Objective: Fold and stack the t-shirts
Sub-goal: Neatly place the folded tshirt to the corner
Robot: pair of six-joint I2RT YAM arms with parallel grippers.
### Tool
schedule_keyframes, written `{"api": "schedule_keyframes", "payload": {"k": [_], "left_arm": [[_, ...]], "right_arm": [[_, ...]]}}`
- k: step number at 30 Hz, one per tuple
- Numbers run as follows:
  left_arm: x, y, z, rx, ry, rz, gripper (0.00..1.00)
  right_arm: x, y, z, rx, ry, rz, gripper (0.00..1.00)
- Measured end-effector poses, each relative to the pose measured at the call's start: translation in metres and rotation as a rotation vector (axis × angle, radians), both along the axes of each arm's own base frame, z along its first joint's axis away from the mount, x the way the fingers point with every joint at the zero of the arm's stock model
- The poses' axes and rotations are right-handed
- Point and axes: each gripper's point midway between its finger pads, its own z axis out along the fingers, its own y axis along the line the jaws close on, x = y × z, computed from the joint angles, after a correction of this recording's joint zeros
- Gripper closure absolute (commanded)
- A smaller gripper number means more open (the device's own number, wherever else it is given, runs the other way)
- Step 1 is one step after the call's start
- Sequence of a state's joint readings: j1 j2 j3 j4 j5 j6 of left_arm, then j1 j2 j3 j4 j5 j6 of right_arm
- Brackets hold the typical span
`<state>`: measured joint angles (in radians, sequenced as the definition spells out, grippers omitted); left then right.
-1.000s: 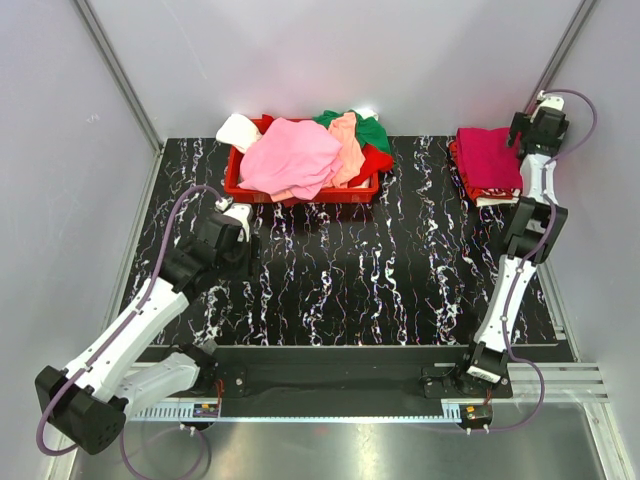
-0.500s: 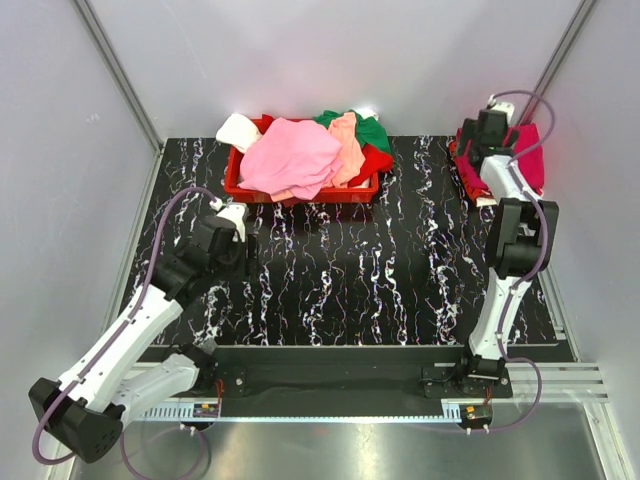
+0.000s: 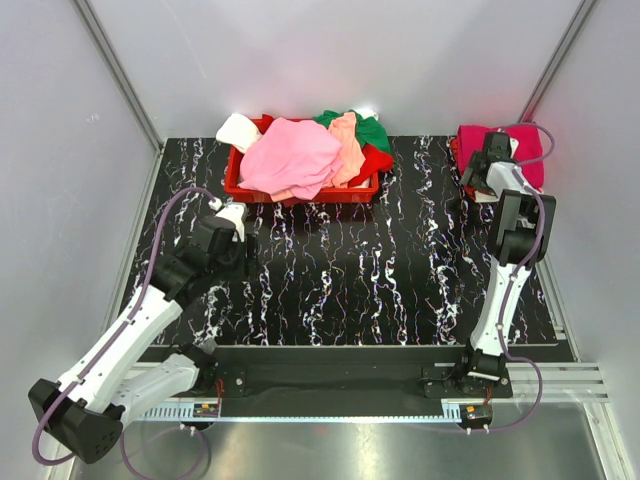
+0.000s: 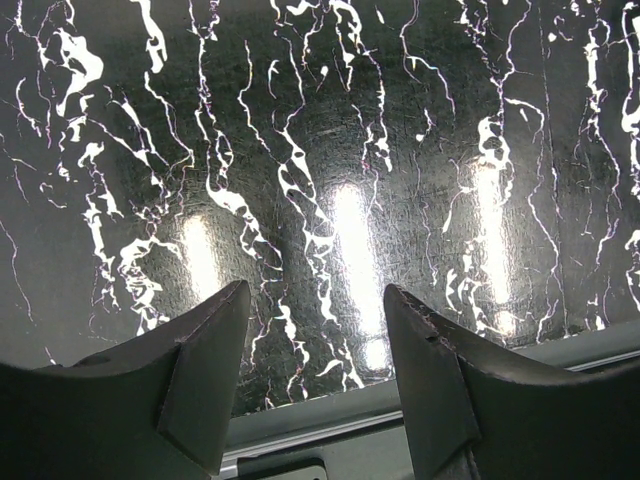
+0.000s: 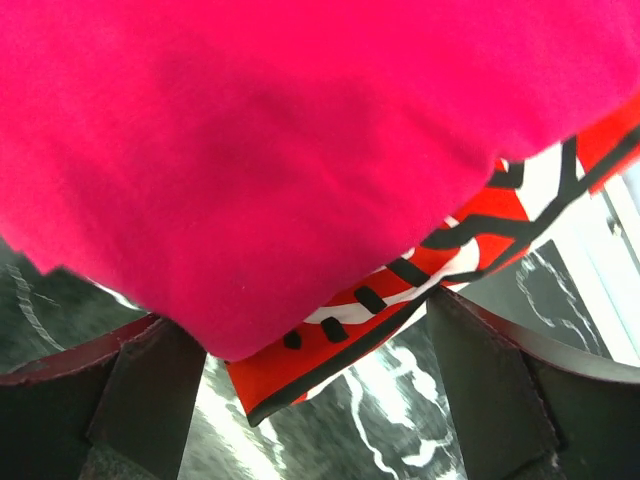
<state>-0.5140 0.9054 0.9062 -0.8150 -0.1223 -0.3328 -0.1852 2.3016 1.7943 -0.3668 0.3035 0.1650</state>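
Note:
A folded magenta t-shirt (image 3: 528,165) lies on a folded red t-shirt with a white and black print at the table's far right. In the right wrist view the magenta t-shirt (image 5: 300,150) fills the top and the red one (image 5: 281,381) sticks out beneath it. My right gripper (image 3: 480,172) is open at the stack's left edge, with the stack's corner between its fingertips (image 5: 310,390). My left gripper (image 3: 235,235) is open and empty over bare table (image 4: 315,340). Pink (image 3: 290,155), peach (image 3: 348,145), green (image 3: 372,130) and white (image 3: 238,130) t-shirts are heaped in the basket.
The red plastic basket (image 3: 300,190) stands at the back centre of the black marbled table (image 3: 380,270). Grey walls close in the left, back and right sides. A metal rail runs along the near edge.
My right gripper has swung from the back right corner across the folded stack to its left edge. My left arm has shifted slightly.

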Motion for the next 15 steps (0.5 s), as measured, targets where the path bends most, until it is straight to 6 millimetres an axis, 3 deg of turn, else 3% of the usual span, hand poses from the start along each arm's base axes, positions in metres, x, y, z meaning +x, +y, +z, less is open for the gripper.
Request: {"api": "schedule_keyframes", "payload": {"k": [4, 15], "left_arm": [[0.001, 0.001, -0.001, 0.006, 0.003, 0.004, 0.39], [0.001, 0.001, -0.002, 0.008, 0.006, 0.009, 0.38]], "right_arm": [[0.016, 0.005, 0.000, 0.030, -0.009, 0.030, 0.09], [0.013, 0.011, 0.002, 0.050, 0.003, 0.076, 0.09]]}}
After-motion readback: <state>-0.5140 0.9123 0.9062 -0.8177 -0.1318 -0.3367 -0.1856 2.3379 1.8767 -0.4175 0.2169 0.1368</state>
